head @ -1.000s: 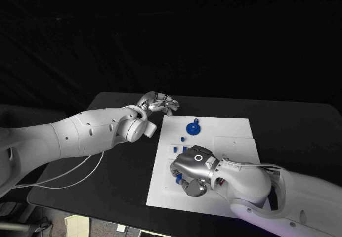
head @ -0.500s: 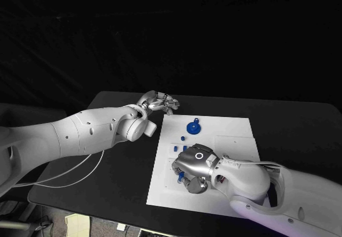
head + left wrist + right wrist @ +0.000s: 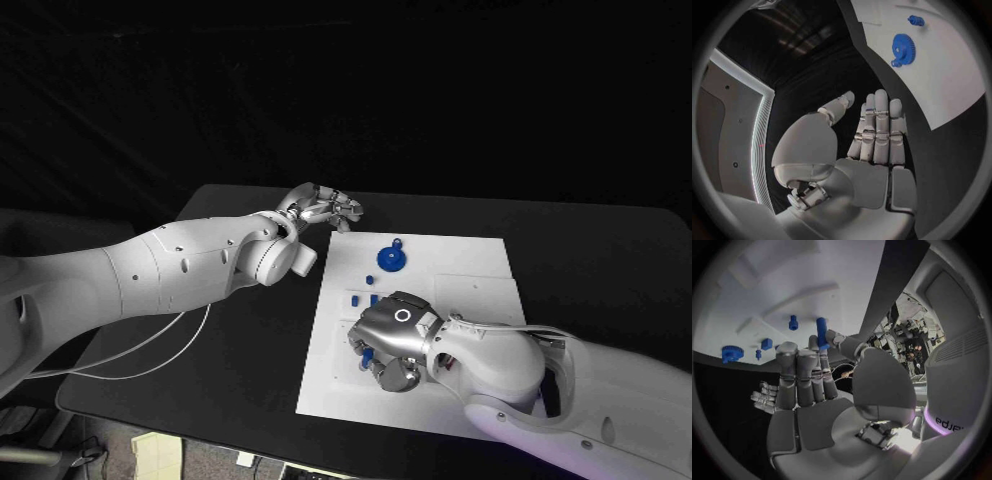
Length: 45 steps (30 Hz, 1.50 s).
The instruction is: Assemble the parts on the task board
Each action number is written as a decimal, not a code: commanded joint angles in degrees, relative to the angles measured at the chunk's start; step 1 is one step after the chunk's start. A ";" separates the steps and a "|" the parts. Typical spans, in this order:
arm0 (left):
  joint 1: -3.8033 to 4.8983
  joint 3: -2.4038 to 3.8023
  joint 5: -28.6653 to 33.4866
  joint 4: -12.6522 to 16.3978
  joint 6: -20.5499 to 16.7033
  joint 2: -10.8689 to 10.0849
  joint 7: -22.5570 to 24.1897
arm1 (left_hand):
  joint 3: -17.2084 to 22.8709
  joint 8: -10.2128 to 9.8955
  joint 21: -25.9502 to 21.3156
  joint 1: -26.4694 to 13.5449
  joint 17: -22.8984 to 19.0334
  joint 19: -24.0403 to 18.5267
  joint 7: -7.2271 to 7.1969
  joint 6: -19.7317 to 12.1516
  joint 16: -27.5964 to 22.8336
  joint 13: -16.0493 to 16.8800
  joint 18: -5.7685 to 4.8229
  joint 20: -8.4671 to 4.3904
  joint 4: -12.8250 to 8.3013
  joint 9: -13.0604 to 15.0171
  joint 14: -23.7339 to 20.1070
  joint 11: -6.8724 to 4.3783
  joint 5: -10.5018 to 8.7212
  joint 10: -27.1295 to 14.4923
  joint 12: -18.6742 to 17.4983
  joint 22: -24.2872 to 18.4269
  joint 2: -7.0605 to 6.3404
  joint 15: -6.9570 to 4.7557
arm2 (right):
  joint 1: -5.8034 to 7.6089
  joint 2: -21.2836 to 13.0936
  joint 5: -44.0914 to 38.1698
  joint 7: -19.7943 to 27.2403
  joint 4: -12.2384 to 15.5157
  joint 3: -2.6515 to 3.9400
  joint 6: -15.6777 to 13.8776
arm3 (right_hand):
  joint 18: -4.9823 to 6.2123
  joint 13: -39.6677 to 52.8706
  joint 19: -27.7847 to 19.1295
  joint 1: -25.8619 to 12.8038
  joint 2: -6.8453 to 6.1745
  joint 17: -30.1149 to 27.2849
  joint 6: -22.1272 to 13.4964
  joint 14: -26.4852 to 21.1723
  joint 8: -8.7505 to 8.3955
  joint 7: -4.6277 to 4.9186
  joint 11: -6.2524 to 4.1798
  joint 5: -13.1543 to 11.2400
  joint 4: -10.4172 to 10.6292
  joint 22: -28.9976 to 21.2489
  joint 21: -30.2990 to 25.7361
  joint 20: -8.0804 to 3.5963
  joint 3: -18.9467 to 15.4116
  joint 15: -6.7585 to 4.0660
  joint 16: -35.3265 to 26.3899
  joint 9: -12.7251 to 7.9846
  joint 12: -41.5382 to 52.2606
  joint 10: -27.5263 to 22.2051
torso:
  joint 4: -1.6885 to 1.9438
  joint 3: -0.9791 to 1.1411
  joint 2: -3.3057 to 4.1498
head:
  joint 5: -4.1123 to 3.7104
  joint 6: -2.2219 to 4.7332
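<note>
White task board (image 3: 476,275) sits mid black table (image 3: 216,370). Right hand (image 3: 389,345) is over the board's near-left part, palm down. Right wrist view: a blue peg (image 3: 822,333) is pinched upright between its thumb and a fingertip, other fingers (image 3: 798,375) straight and together. Blue gear (image 3: 391,260) lies flat on the far part of the board, well apart from the right hand; also seen in the left wrist view (image 3: 903,48) with a small blue part (image 3: 916,20) just beyond it. More small blue parts (image 3: 361,298) stand on the board between gear and right hand. Left hand (image 3: 325,208) hovers off the board's far-left corner, above the table; its fingers (image 3: 878,127) are extended side by side, thumb apart, holding nothing.
</note>
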 commanded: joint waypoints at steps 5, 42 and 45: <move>0.04 0.05 0.30 0.08 0.61 0.07 0.33 | -0.11 0.34 -0.28 0.14 0.13 0.42 -0.10 -0.49 -0.33 -0.08 0.77 -0.06 -0.37 -0.06 0.49 0.10 0.23 0.18 -0.21 0.07 0.63 0.05 | -0.01 0.10 0.16 0.25 0.17 -0.01 0.28 | 5.81 0.08 -0.04 0.03 0.46 -0.07 0.40 -0.39 0.19 -0.10 -0.14 0.14 -0.02 1.03 0.31 -0.26 0.27 -0.79 -0.09 0.12 0.37 1.92 | 0.02 -0.01 0.01 | 0.04 -0.15; 0.04 0.05 0.30 0.09 0.64 0.01 0.31 | -0.08 0.38 -0.36 0.20 0.39 0.44 -0.11 -0.50 -0.52 -0.07 0.77 -0.06 -0.44 -0.09 0.53 0.11 0.24 0.18 -0.23 0.14 0.70 0.06 | -0.02 0.96 0.67 0.32 -0.68 -0.79 1.26 | 5.81 0.18 -0.07 -0.03 0.47 -0.07 0.40 -0.40 0.17 -0.11 -0.15 0.14 -0.01 1.03 0.33 -0.25 0.38 -0.81 -0.12 0.17 0.34 1.93 | 0.01 0.00 0.03 | 0.38 -0.86; 0.04 0.05 0.30 0.09 0.65 -0.01 0.31 | -0.08 0.38 -0.37 0.20 0.41 0.45 -0.11 -0.50 -0.53 -0.07 0.77 -0.05 -0.44 -0.10 0.54 0.11 0.24 0.18 -0.23 0.15 0.70 0.06 | -0.02 0.96 0.48 0.05 -0.85 -1.09 1.45 | 5.81 0.19 -0.08 -0.03 0.47 -0.07 0.39 -0.41 0.16 -0.11 -0.15 0.14 -0.01 1.03 0.33 -0.25 0.39 -0.80 -0.12 0.17 0.33 1.92 | 0.02 -0.01 0.01 | 0.38 -0.88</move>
